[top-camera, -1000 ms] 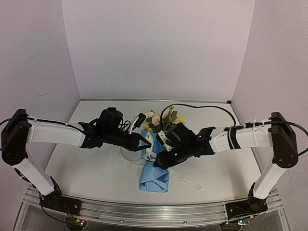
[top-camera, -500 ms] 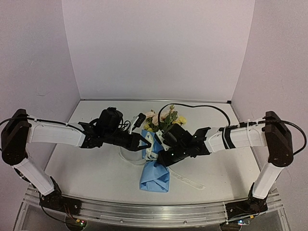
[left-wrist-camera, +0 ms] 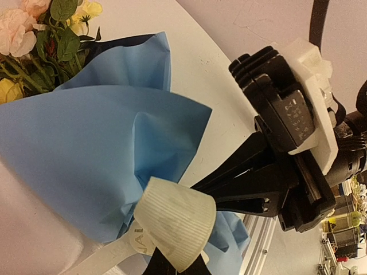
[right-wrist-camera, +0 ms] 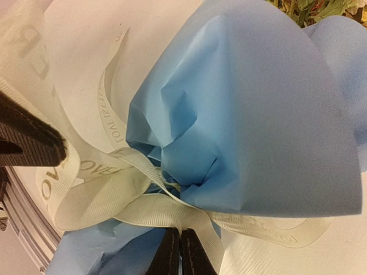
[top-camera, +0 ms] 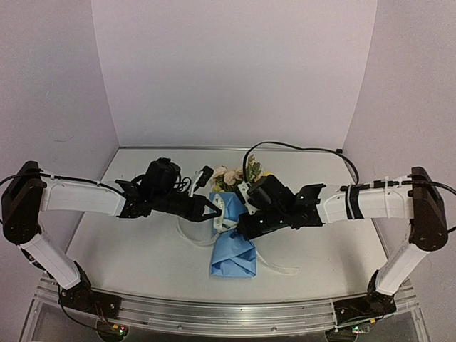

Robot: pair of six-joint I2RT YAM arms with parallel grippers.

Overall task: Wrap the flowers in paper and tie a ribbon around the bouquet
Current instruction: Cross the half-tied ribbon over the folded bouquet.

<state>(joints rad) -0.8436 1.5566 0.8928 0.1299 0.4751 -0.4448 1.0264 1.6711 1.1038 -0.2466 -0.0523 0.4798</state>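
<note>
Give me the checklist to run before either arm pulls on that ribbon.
1. Left gripper shut on the ribbon: ok.
2. Right gripper shut, tips at the ribbon crossing: ok.
3. Right gripper actually pinching the ribbon: cannot tell, the band hides the tips.
4. Ribbon passes around the gathered neck of the paper: ok.
5. Knot drawn tight: not ok, the loops lie slack.
6. Flowers seated in the paper's open end: ok.
</note>
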